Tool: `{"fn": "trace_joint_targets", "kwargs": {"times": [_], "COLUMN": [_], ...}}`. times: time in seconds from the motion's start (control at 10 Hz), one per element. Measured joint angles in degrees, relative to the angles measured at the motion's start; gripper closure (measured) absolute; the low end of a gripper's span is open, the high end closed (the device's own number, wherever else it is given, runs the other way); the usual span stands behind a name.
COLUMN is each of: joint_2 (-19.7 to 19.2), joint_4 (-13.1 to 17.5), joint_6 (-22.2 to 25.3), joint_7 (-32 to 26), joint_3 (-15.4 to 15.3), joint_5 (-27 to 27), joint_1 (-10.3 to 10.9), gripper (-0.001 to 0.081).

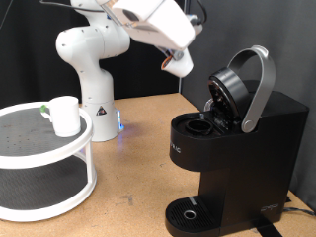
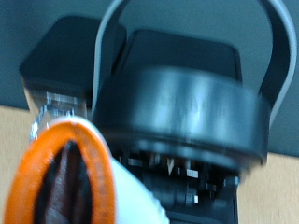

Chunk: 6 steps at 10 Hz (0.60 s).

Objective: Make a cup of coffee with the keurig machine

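The keurig machine (image 1: 237, 148) is black and stands at the exterior view's right. Its brew head (image 1: 229, 91) is tipped open, the grey arched handle (image 1: 259, 84) is raised, and the pod chamber (image 1: 197, 126) is exposed. My gripper (image 1: 179, 65) hangs in the air just to the left of the open head and above it. It is shut on a small pod with an orange rim and a brown top (image 2: 67, 182). The wrist view looks past the pod at the open head (image 2: 192, 103). The white cup (image 1: 65, 115) stands on a white rack at the left, far from the gripper.
The white two-tier round rack (image 1: 39, 148) fills the exterior view's left. The white robot base (image 1: 94, 89) stands behind it with a blue light at its foot. The round drip tray (image 1: 188, 212) is at the machine's foot. The tabletop (image 1: 138, 158) between rack and machine is wood.
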<state>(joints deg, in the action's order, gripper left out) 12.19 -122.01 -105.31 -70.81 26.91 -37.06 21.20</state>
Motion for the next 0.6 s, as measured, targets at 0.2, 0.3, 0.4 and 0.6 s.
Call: {"fn": "trace_joint_targets", "kwargs": {"times": [0.2, 0.3, 0.4, 0.6], "joint_2": [-0.82, -1.65, -2.61, -4.14], "joint_4": [-1.91, -2.38, -2.60, -2.60], "joint_6": [-4.22, -5.69, -6.22, -6.10], "joint_7": [0.08, 0.08, -0.03, -0.65], "joint_3": [-1.30, -1.89, -2.36, -2.93], "joint_5": [3.47, 3.74, 3.46, 1.79], "joint_1": [0.03, 0.05, 0.11, 0.38], "gripper": [0.0724, 0.0724, 0.0724, 0.0724]}}
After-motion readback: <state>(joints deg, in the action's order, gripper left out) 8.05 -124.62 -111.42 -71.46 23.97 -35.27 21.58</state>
